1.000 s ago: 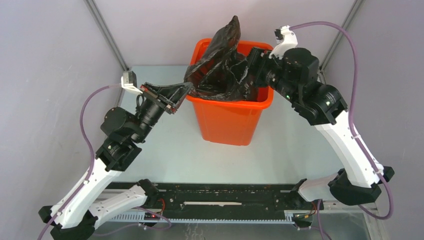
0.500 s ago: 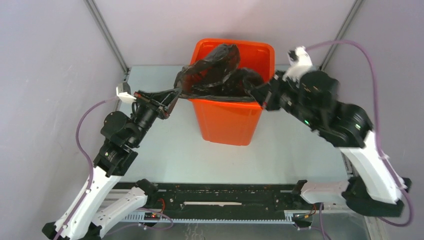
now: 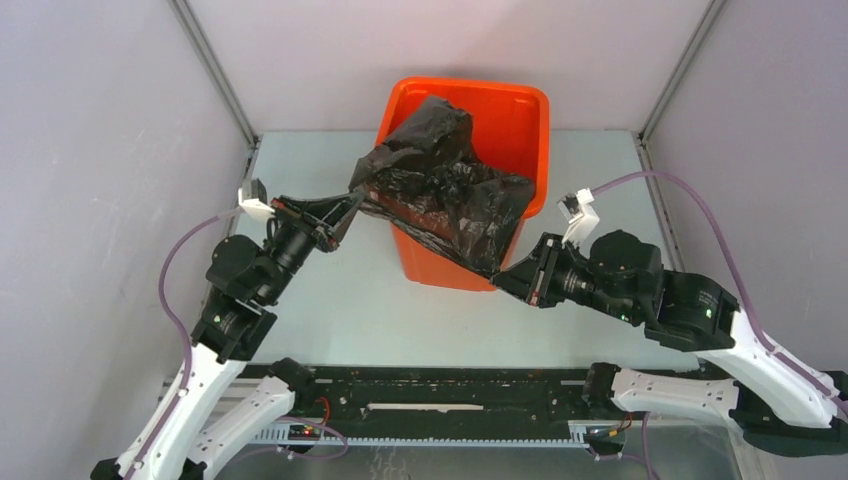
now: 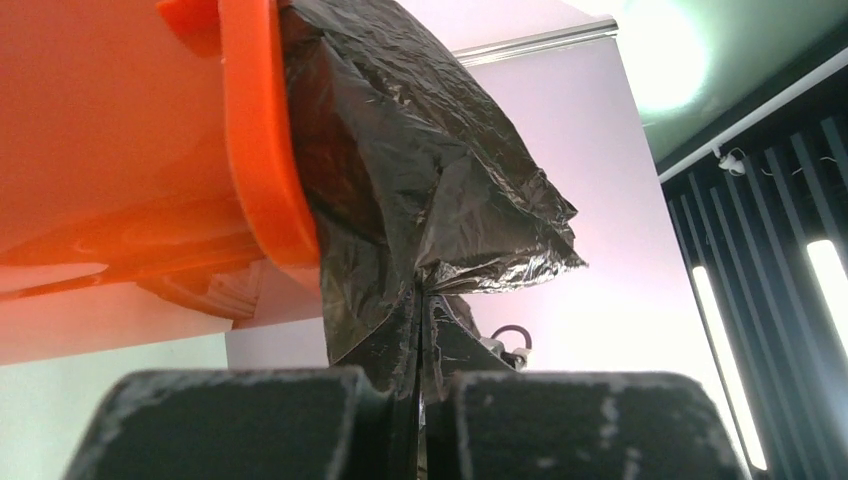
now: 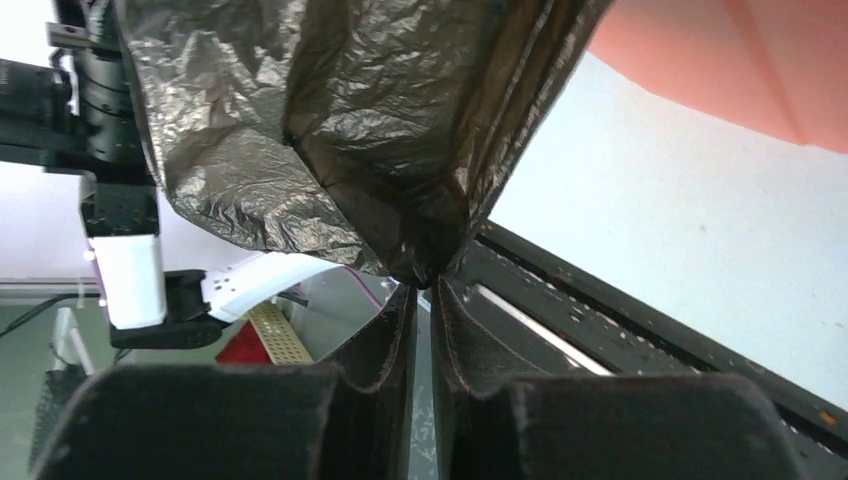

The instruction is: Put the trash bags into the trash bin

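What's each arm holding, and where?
Both hold the thin glossy black plastic trash bag: left gripper jaws pinch its edge beside the rim of the orange plastic bin; right gripper jaws pinch its hanging corner.

Looking like a robotics lab test cell. Pale lilac panels (image 3: 100,150) are boxing in a bare grey counter (image 3: 340,300), and aluminium frame posts (image 3: 215,75) are running up the corners. White-and-black robot arms (image 3: 195,385) are standing at a black mounting rail (image 3: 450,390) with exposed wiring; purple cables (image 3: 650,175) are looping free. Left wrist view is showing ceiling strip lights (image 4: 826,290) and dark slatted panelling (image 4: 760,240).
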